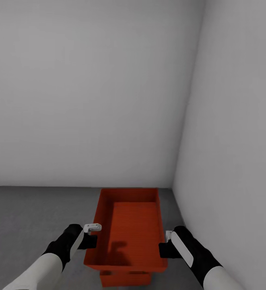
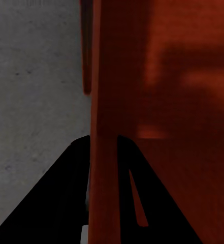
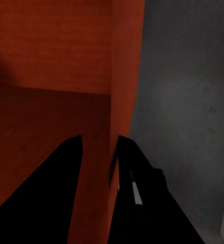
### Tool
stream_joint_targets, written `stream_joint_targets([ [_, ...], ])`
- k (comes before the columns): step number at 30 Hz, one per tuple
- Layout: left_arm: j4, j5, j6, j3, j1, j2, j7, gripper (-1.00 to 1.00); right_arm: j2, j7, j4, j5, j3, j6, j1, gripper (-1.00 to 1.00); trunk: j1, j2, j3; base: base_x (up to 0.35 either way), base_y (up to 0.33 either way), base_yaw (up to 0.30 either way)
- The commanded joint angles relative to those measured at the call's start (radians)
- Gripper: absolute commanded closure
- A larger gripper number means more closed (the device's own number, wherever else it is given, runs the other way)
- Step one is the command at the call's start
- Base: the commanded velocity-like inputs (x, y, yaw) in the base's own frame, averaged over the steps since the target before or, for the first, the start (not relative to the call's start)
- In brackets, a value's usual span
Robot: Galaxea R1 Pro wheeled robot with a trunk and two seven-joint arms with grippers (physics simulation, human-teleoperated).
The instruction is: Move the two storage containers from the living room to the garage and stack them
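Note:
In the head view, a red-orange storage container [image 1: 135, 225] without a lid hangs low in front of me, held by its two long walls. My left gripper [image 1: 93, 241] is shut on its left wall, and my right gripper [image 1: 163, 249] is shut on its right wall. Beneath its near end, part of a second storage container [image 1: 126, 278] of the same colour shows on the dark grey floor [image 1: 32, 217]. In the left wrist view, the left gripper [image 2: 102, 147] has its black fingers [image 2: 66, 183] on both sides of the thin wall. The right gripper [image 3: 99, 147] clamps the opposite wall in the right wrist view.
This is the corner of the garage. A pale grey wall [image 1: 88, 92] stands straight ahead, just beyond the containers. A second wall [image 1: 237, 121] runs close along the right. Speckled concrete stretches away to the left.

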Motion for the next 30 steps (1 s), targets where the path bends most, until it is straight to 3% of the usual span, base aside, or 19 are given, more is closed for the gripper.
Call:
stream_joint_targets([
  [1, 0.000, -0.014, 0.005, 0.013, 0.000, -0.002, -0.013, 1.00, 0.000, -0.002, -0.002, -0.011, 0.002, -0.001, -0.001, 1.00, 0.001, -0.001, -0.001, 0.234, -0.215, 0.000],
  [9, 0.000, -0.014, 0.005, 0.013, -0.001, -0.002, -0.013, 1.00, 0.001, -0.002, -0.002, -0.011, 0.002, -0.001, -0.001, 1.00, 0.001, -0.001, -0.001, 0.234, -0.204, 0.006],
  [18, 0.000, -0.012, 0.005, 0.013, -0.001, -0.002, -0.013, 1.00, 0.000, -0.002, -0.002, -0.011, -0.001, -0.001, -0.001, 1.00, 0.001, -0.001, -0.005, 0.239, -0.025, 0.115],
  [30, 0.000, -0.009, 0.005, 0.013, -0.001, -0.002, -0.013, 1.00, 0.000, -0.002, -0.002, -0.011, -0.002, -0.001, -0.001, 1.00, 0.001, -0.001, -0.005, 0.257, 0.155, 0.008],
])
